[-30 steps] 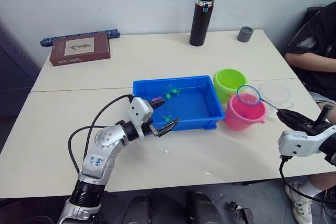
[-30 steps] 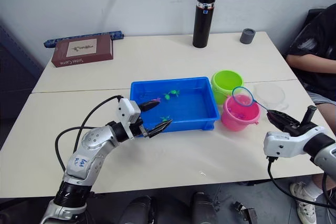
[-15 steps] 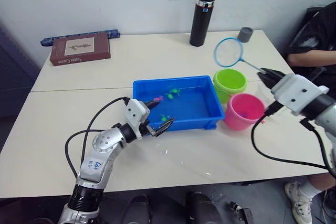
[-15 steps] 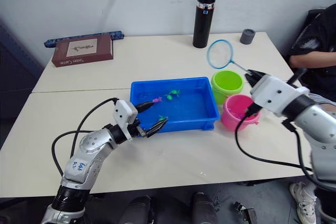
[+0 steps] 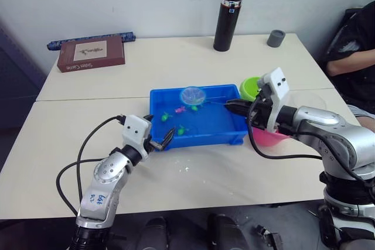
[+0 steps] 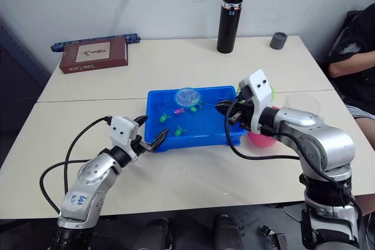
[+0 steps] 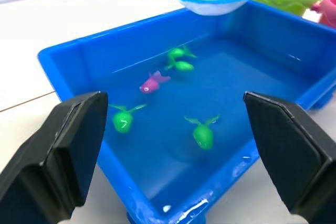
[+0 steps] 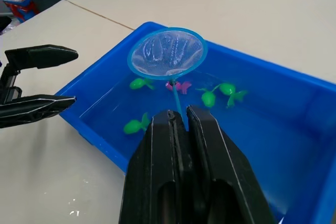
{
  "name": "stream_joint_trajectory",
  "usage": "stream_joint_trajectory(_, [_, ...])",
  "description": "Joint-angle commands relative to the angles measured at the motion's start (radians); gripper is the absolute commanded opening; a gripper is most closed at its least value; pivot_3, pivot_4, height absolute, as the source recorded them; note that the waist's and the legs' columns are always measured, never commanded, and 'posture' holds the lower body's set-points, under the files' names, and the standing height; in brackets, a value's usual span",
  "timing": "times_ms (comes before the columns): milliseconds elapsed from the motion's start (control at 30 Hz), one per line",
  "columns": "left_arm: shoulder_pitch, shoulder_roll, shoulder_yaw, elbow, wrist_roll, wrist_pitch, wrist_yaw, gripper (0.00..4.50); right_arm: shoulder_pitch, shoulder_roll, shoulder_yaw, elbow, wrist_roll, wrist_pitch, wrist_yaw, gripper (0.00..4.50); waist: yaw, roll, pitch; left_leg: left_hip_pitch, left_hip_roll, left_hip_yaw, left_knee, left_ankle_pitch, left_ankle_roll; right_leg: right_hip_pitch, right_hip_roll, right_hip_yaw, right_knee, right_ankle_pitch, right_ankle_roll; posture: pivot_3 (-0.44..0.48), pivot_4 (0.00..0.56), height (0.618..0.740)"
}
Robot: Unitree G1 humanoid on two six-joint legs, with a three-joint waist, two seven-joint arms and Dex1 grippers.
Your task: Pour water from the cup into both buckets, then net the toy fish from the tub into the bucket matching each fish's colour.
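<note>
Right gripper (image 8: 178,121) clamped on net (image 8: 167,53) handle, hoop over tub (image 5: 234,133); left gripper (image 5: 159,140) apart at tub's corner.

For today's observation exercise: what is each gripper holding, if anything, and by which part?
The right gripper is shut on the thin blue handle of the small blue-rimmed mesh net, near its end. The left gripper is open, holding nothing.

Head stereo looks down; wrist cameras (close) share the tub (image 7: 63,66)

Left pincer (image 5: 159,140) open, low; right pincer (image 8: 179,120) closed, arm extended inward.
</note>
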Motion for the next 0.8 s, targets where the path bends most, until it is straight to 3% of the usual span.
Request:
stream_joint_trajectory(33, [0.022,-0.006,0.012,-0.070,0.018,0.019,0.036,4.45,-0.022,0.006,0.011,0.006,0.029,0.013,0.003,0.00,0.000,0.000,0.000,0.000,0.000,0.000,0.000,0.000,0.000,0.000,0.000,0.000,0.000,0.000,0.000,0.000,0.150,0.740])
stream_joint_trajectory(367, [0.052,-0.016,0.003,-0.111,0.030,0.047,0.060,4.45,-0.050,0.096,0.031,0.094,0.081,0.128,-0.040,0.00,-0.002,0.000,0.000,-0.001,0.000,0.001,0.000,0.000,0.000,-0.003,0.001,0.001,0.002,0.000,0.000,0.000,0.150,0.740])
stream_joint_trajectory(800, [0.055,-0.024,-0.004,-0.118,0.032,0.053,0.064,4.45,-0.050,0.145,0.120,0.231,0.008,0.066,-0.053,0.00,-0.002,0.000,0.000,-0.005,0.000,0.003,-0.001,0.000,0.000,-0.010,0.002,0.002,0.004,0.000,-0.001,0.000,0.150,0.740])
